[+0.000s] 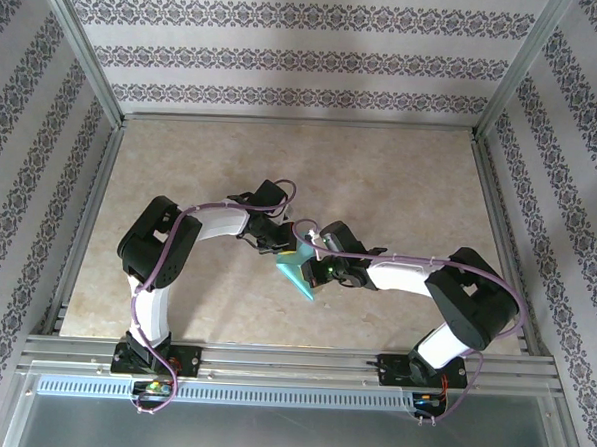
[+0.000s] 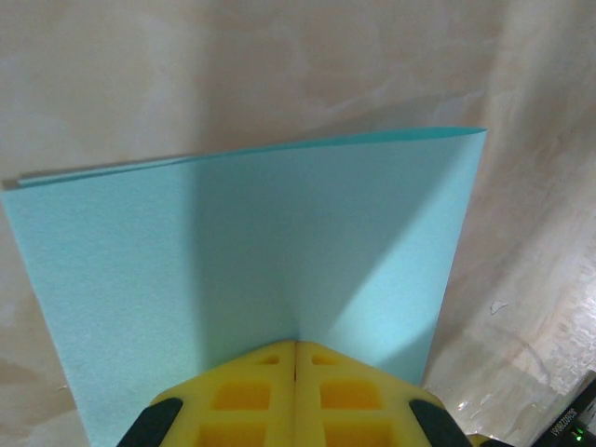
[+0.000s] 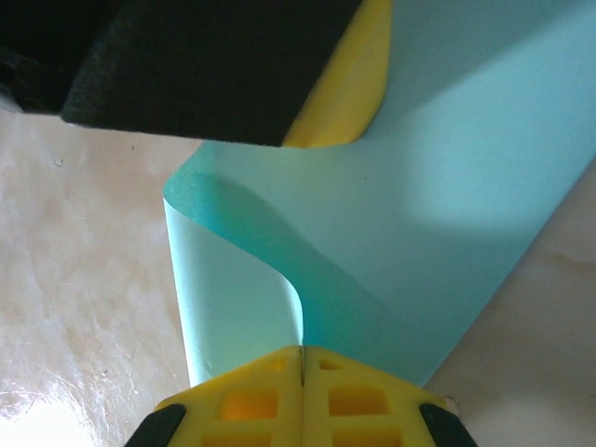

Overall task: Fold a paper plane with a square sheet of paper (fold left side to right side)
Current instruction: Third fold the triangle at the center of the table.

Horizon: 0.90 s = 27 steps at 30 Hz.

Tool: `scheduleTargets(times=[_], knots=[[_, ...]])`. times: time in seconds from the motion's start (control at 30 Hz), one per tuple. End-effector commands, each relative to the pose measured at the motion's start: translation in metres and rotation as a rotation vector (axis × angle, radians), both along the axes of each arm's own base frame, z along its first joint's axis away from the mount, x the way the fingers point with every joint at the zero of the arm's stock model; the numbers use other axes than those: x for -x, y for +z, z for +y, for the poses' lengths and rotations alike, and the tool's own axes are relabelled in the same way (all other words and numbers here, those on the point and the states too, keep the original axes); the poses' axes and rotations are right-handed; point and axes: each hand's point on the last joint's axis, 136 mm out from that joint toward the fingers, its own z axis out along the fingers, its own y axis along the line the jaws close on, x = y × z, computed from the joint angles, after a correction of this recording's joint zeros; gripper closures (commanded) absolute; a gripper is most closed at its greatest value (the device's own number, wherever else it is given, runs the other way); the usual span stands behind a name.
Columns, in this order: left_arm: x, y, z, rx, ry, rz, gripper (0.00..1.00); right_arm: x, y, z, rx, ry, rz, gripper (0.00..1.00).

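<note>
From above, the left arm rose from its base, bent at the elbow and reached right toward the middle of the beige table [image 1: 390,188], while the right arm mirrored it, reaching left. The left gripper [image 1: 280,247] and the right gripper [image 1: 317,268] met over the cyan sheet of paper [image 1: 298,277], which sat between them near the table's centre. On the left wrist camera, the left gripper [image 2: 295,347] had its yellow fingers pressed together, pinching the near edge of the cyan sheet of paper [image 2: 279,242], which stood up over the table with doubled edges at its far left corner. On the right wrist camera, the right gripper [image 3: 303,355] was likewise clamped on the cyan sheet of paper [image 3: 438,214], which curled upward to the left gripper [image 3: 346,88].
</note>
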Motion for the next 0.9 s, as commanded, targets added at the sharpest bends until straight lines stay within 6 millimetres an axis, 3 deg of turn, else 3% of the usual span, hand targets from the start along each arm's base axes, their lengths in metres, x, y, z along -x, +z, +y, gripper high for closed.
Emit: scheduleTargets(times=[0.0,0.87], knots=[[0.012,-0.023,0.012,-0.077,-0.003,0.052,1.00,-0.002,0.000,0.001,0.003,0.006,0.002,1.00],[0.011,-0.023,0.013,-0.084,-0.004,0.049,1.00,0.000,-0.002,-0.008,0.030,-0.005,-0.009,1.00]])
